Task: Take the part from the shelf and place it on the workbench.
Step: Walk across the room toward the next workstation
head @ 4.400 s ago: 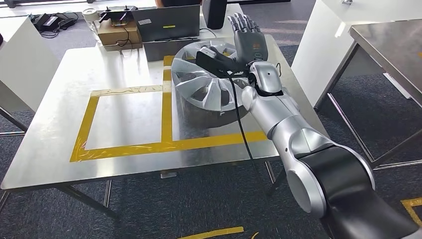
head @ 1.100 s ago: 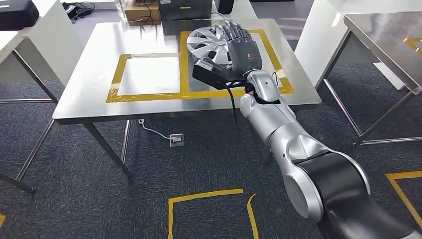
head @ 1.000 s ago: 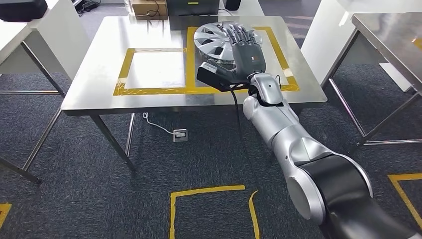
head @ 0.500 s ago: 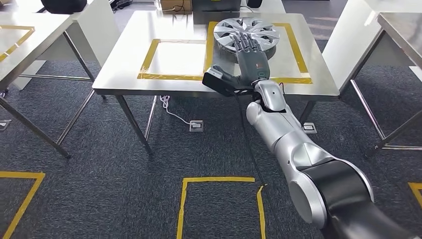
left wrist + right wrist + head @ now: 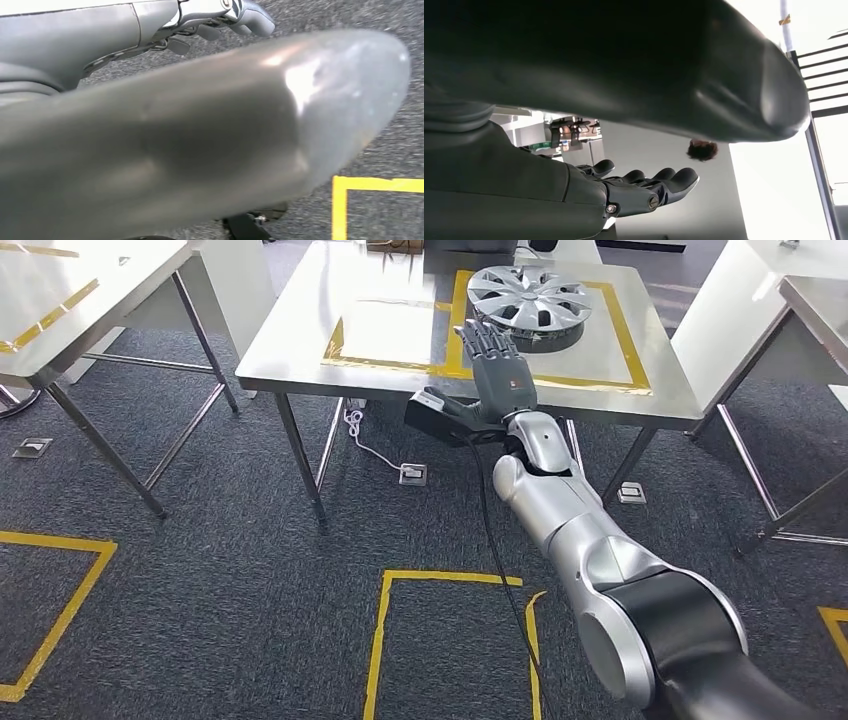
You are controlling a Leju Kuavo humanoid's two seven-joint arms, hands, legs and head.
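Head view: a silver multi-spoke wheel cover (image 5: 528,298) lies flat on the steel bench (image 5: 300,335), inside yellow tape. The right robot hand (image 5: 497,380) is raised, fingers spread, holding nothing. Left wrist view: the left robot hand (image 5: 220,22) is blurred, possibly curled.

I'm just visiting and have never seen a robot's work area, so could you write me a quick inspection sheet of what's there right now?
Surface: steel workbench marked with yellow tape squares.
Job's things: silver wheel cover lying flat inside the right-hand square.
Clutter: cardboard box at the far edge.
Hands: right hand raised, holds nothing, fingers apart; left hand near the floor, holds nothing, fingers curled.
Cables: white cord to a floor socket; black cable along the right arm.
Surroundings: dark carpet, yellow floor tape, neighbouring steel tables.
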